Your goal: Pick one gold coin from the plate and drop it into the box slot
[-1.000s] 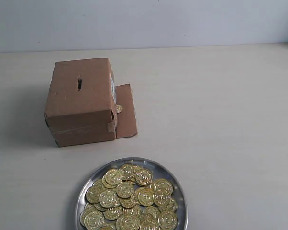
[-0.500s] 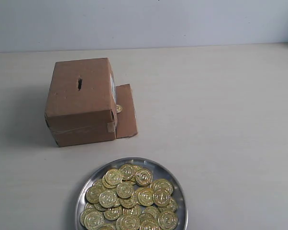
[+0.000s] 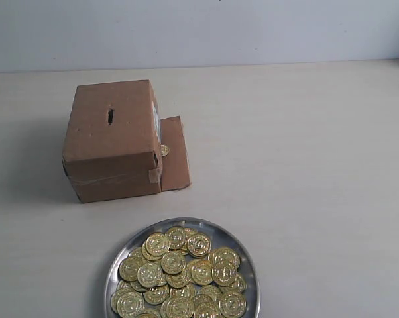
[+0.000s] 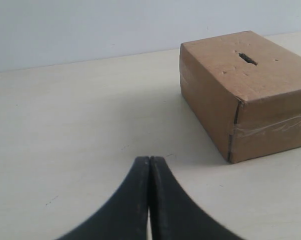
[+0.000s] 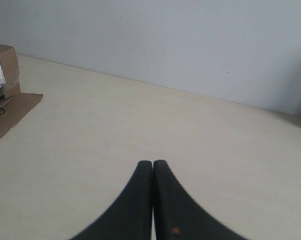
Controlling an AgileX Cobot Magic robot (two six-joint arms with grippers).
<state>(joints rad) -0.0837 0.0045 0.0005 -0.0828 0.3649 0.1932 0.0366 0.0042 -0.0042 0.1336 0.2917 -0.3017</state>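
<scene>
The gold coins (image 3: 179, 275) lie heaped and overlapping in the plate (image 3: 232, 237), which sits toward the near edge of the table (image 3: 319, 165), a little left of its middle. None has been lifted yet. The box (image 3: 113, 139) stands farther back, toward the far left corner and only a short gap from the plate. The slot (image 3: 111, 116) is in its top face, and the side flap (image 3: 174, 154) lies open on the table toward the right edge. A small round gold thing on the flap (image 3: 164, 150) looks like a stray coin, though it is too small to be sure.

Both the left gripper (image 4: 149, 160) and the right gripper (image 5: 153, 162) have their jaws pressed together on nothing and sit off the plate, outside the exterior view.

The main risk is in the pile. Because the coins overlap, a pinch may take two or slide one off the rim. At the box, a tilted coin could catch the slot's rough edges and fall beside it.
</scene>
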